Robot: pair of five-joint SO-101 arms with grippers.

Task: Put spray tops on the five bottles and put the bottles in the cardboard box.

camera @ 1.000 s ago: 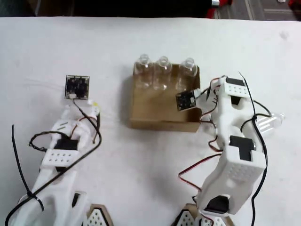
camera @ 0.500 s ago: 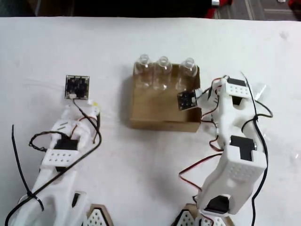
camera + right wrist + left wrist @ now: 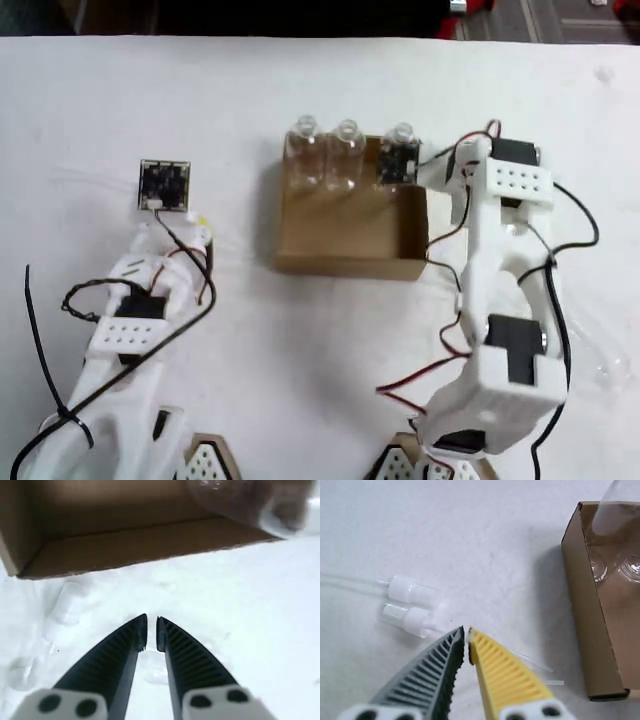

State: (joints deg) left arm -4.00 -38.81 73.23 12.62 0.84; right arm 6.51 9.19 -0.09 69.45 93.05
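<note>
Nearest, at the front of the white table (image 3: 120, 90), the two white arms are seen side by side. The left arm (image 3: 130, 330) is bent low at the front left. The right arm (image 3: 505, 330) is stretched out along the right side of the cardboard box (image 3: 345, 262).

The left gripper (image 3: 467, 632) is pressed together, grey finger against yellow finger, and nothing is held in it. It is pointed down at the table. Just past its tips two spray tops (image 3: 413, 591) are laid on their sides, one right next to the other. Thin clear tubes (image 3: 535, 661) are seen on the table beside the yellow finger. The box is off to one side of this gripper, well apart from the spray tops.

The right gripper (image 3: 151, 622) is held over the table, close to a wall of the box. Its two black fingers are brought almost together, with a thin gap left between them, and nothing is held there. A pale thing (image 3: 64, 606) is laid on the table between the gripper and the box. It looks like a spray top.

The box is set in the middle of the table with its top open. At its far end three clear bottles (image 3: 346, 148) are stood up in a row. No spray tops are seen on them. The near part of the box floor is bare brown card.
</note>
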